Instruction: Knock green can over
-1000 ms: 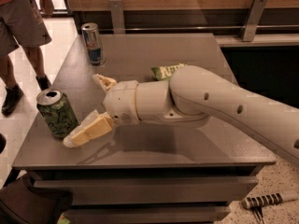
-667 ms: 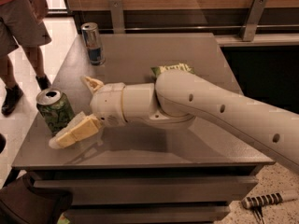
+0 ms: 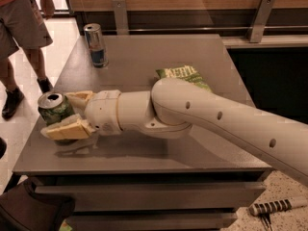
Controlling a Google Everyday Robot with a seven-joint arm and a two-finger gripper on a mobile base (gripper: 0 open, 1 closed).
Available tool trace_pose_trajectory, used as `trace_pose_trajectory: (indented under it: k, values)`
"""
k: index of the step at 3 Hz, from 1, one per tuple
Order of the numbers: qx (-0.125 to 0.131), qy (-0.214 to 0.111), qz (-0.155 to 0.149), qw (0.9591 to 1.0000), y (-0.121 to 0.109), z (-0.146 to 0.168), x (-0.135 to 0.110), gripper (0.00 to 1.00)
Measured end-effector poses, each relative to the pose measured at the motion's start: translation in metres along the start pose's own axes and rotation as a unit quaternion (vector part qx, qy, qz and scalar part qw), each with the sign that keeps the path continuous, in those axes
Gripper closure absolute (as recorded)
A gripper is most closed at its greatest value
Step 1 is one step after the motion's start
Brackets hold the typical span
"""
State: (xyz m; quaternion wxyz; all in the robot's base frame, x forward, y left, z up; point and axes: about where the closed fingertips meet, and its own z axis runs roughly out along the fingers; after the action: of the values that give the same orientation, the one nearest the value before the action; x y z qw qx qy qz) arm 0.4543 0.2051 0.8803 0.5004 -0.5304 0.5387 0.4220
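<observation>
The green can stands upright near the front left corner of the grey table, its silver top showing. My gripper has reached it from the right. One pale finger lies behind the can and the other finger lies in front of it, about halfway up. The fingers are spread apart with the can between them. The lower part of the can is hidden by the front finger. My white arm crosses the table from the right.
A taller blue-and-silver can stands at the back left. A flat green chip bag lies mid-table, partly under my arm. A person stands left of the table. The table's left edge is just beyond the green can.
My gripper has moved left across the table, from beside the green can to having its fingers on either side of it. The can still stands upright.
</observation>
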Motion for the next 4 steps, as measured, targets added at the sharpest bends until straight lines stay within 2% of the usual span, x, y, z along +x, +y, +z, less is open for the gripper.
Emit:
trace_pose_trajectory:
  k: [2, 3, 4]
  values:
    - [-0.003, 0.0, -0.002, 1.0, 0.0027, 0.0025, -0.0019, 0.85]
    - [-0.005, 0.0, -0.003, 1.0, 0.0042, 0.0038, -0.0029, 1.0]
    - [-0.002, 0.018, -0.003, 0.9998, 0.0024, -0.0015, -0.0047, 1.0]
